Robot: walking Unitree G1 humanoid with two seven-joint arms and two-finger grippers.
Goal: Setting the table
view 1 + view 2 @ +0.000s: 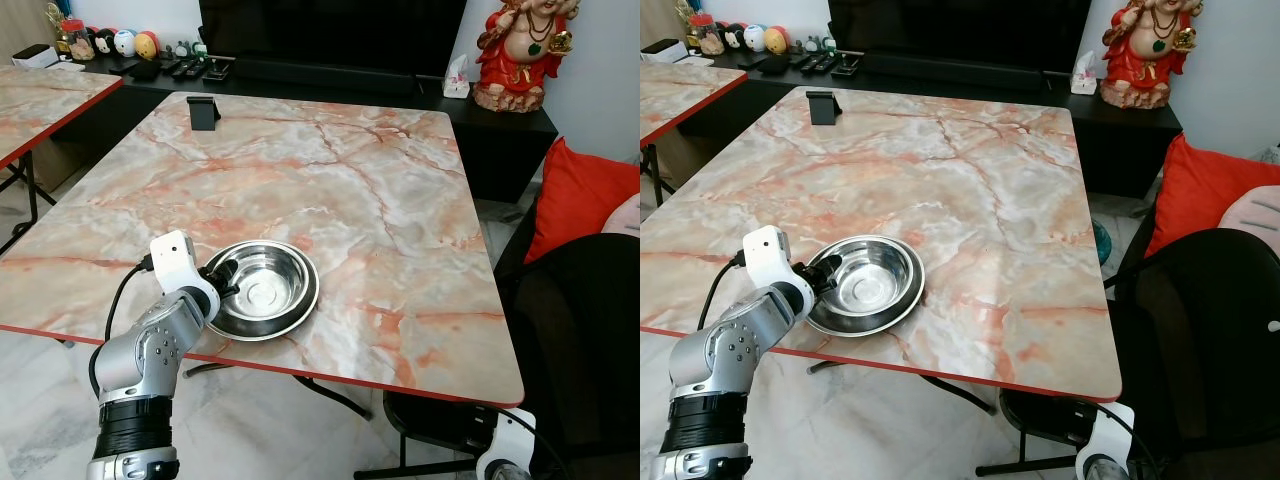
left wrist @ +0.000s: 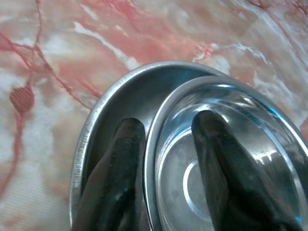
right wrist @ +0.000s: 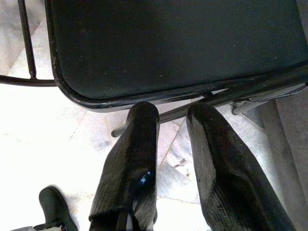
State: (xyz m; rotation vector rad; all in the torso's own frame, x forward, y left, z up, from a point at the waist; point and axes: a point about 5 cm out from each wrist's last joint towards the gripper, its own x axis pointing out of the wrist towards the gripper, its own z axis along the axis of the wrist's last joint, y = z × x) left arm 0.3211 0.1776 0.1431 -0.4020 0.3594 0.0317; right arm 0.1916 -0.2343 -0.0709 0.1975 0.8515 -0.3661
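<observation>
Two nested steel bowls (image 1: 262,290) resting on the marble tabletop (image 1: 330,190) near its red front edge. Left end effector (image 2: 166,130) open around the inner bowl's rim (image 2: 150,144), one finger (image 2: 214,159) inside and the other wedged between the two bowls, probably letting go of the inner bowl. Right end effector (image 3: 171,120) hanging idle, slightly parted and empty, above the black chair seat (image 3: 168,43).

bowl (image 1: 262,289) on table (image 1: 400,220) near front-left edge | phone stand (image 1: 203,112) far-left
</observation>
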